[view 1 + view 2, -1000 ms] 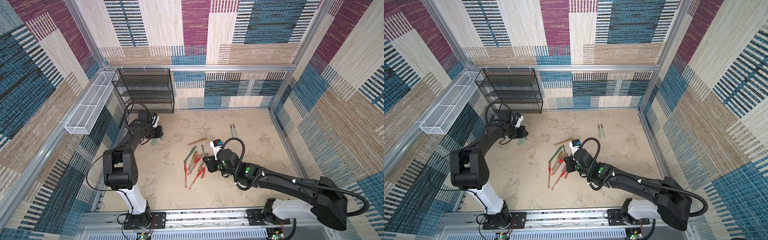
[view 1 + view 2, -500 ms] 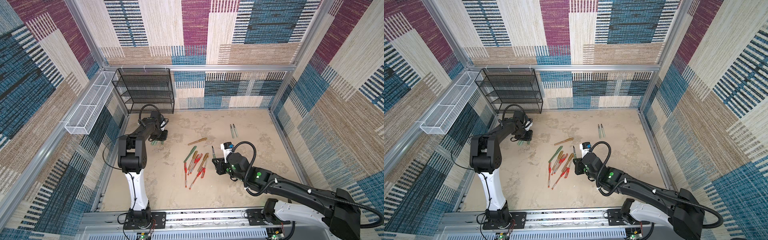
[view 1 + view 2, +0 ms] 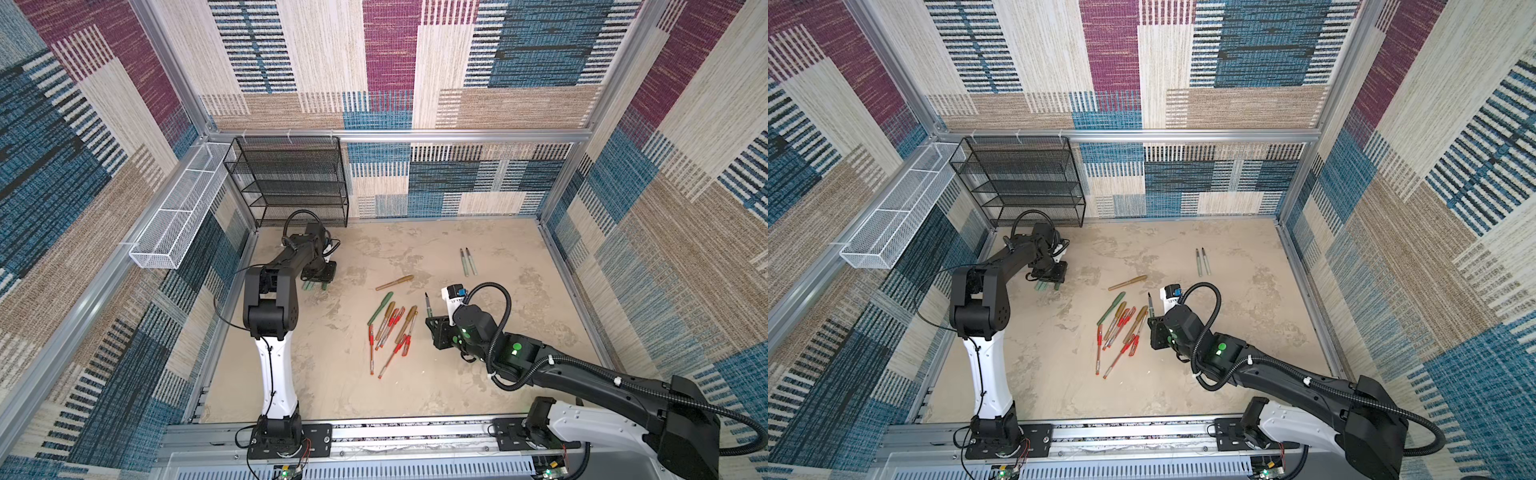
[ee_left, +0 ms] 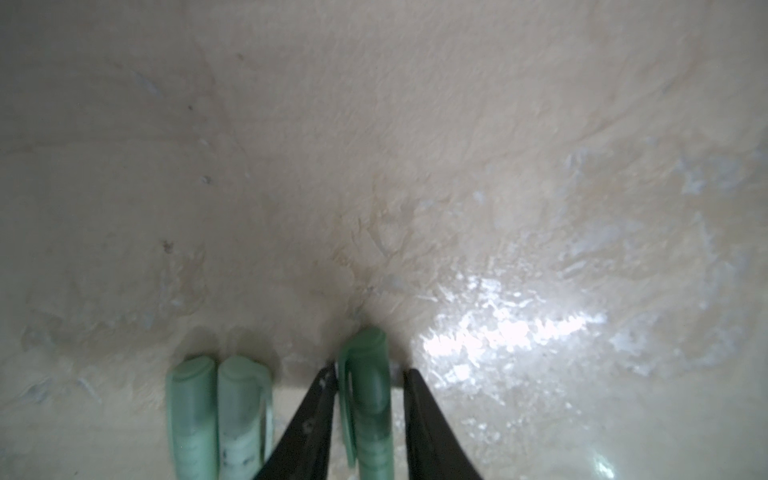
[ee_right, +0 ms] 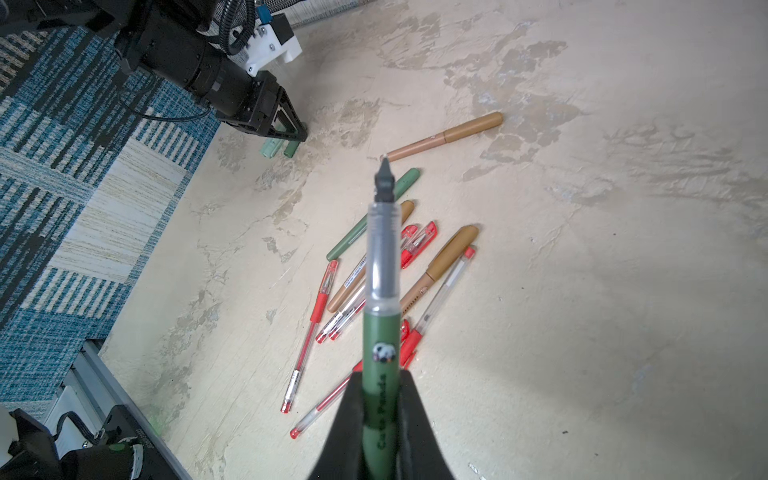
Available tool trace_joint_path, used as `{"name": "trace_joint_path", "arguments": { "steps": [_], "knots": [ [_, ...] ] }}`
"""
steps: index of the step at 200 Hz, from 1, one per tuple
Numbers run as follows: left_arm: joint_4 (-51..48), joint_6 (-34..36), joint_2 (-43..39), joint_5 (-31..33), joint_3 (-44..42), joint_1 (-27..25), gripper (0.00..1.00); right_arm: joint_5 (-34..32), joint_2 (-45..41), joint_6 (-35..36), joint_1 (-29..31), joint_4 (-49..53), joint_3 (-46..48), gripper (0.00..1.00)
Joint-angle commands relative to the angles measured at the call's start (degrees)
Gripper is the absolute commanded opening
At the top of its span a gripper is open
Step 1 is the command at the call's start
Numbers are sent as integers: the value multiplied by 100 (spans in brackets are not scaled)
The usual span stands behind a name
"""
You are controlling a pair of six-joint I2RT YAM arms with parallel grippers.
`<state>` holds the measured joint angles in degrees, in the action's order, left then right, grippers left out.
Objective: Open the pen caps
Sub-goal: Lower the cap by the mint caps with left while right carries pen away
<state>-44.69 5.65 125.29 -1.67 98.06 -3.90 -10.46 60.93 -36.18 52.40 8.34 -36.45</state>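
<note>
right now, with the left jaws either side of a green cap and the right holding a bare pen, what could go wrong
1. The dark green cap lies between the parted fingers of the left gripper, close to one of them. A skewed lift could drag or roll it into the two pale mint caps beside it.
2. The right gripper holds the uncapped green pen with its nib exposed. Passing low over the pile of capped pens could smear ink or scatter them.

Three loose caps [image 4: 365,395] far left; three uncapped pens [image 3: 464,262]; three gold pens [image 3: 395,282], one green pen [image 3: 380,308], five red pens [image 3: 371,349].
</note>
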Motion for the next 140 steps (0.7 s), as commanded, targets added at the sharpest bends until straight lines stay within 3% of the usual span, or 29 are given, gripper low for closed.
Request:
{"name": "trace_joint_path", "arguments": {
  "steps": [1, 69, 140],
  "knots": [
    [-143, -128, -182, -26, 46, 2, 38, 16, -7, -52, -7, -122, -21, 0],
    [144, -526, -1869, -686, -854, -83, 52, 26, 200, 475, -362, 340, -630, 0],
    [953, -443, -4521, -1515, -2876, -93, 81, 551, 1136, 1533, -1427, 869, -1818, 0]
  ]
}}
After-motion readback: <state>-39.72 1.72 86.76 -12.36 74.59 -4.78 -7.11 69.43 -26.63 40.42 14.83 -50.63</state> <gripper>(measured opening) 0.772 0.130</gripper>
